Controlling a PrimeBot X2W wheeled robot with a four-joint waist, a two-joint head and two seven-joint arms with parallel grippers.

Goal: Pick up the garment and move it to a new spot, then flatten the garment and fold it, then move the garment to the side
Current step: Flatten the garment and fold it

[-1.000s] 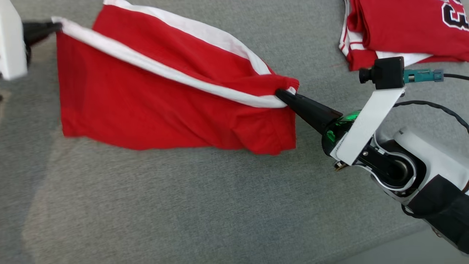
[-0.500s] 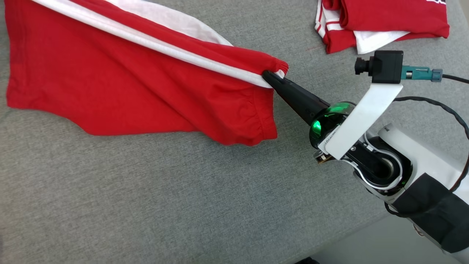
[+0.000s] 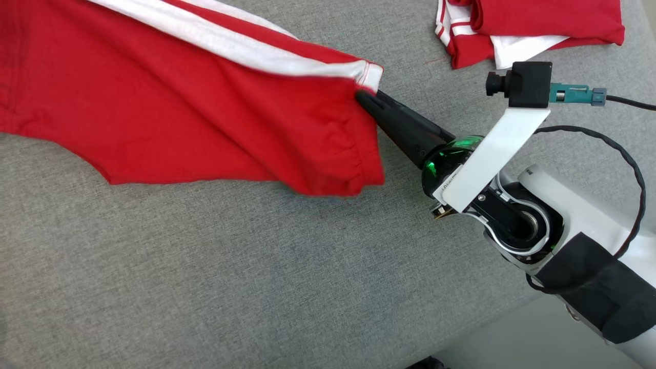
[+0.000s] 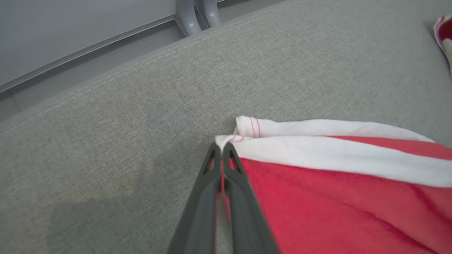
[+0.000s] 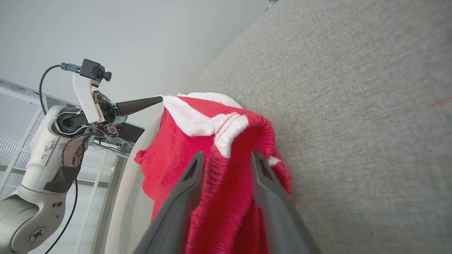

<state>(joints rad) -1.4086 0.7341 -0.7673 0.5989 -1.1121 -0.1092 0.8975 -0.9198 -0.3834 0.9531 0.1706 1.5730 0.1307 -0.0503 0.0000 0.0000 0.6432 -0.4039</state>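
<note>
One grey cushion (image 3: 256,282), white wall (image 5: 141,35); left claw (image 4: 222,146) pinching garment (image 3: 205,118), right claw (image 5: 227,155) parted

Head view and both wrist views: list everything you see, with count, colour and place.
garment: one, red with white stripe, on the cushion, between the claws
folded clothes: one pile, red and white, on the cushion, head view's top right
cushion: one, grey, beneath both
wrist cameras: two, black, on white brackets, one on each arm
cables: several, black, on both arms
left claw: one, dark, shut on the garment's white corner
right claw: one, dark, fingers apart around the garment's red gathered edge
</note>
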